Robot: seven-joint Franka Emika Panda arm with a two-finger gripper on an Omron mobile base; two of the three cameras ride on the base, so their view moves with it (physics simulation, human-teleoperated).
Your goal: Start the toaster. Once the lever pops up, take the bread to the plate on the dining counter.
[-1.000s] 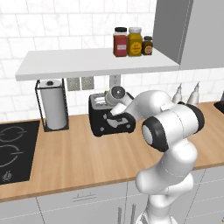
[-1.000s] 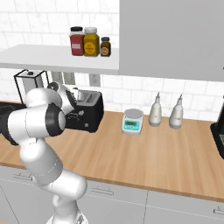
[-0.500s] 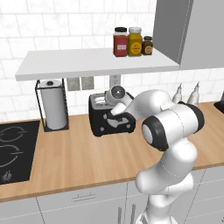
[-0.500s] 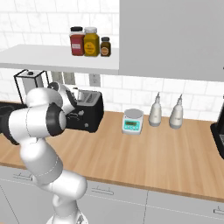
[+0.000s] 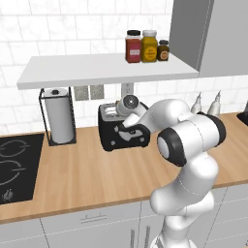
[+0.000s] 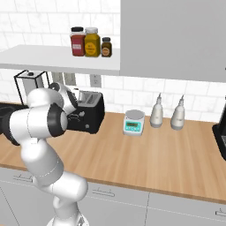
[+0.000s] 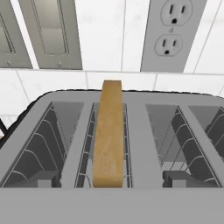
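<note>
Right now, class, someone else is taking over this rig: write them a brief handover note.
Tool: hidden behind the wrist above the toaster; open or shut cannot be told; it grips nothing in the hand view.
Things: toaster on the wall counter, beside the paper towel roll. The bread stands upright in one slot, top edge above the rim.
Done: arm brought over the toaster.
Left: grip the bread, lift it out, carry it to the plate on the dining counter.

Glossy white rounded arm (image 5: pixel 186 145) segments; dark grey joint bands; smooth casing.
</note>
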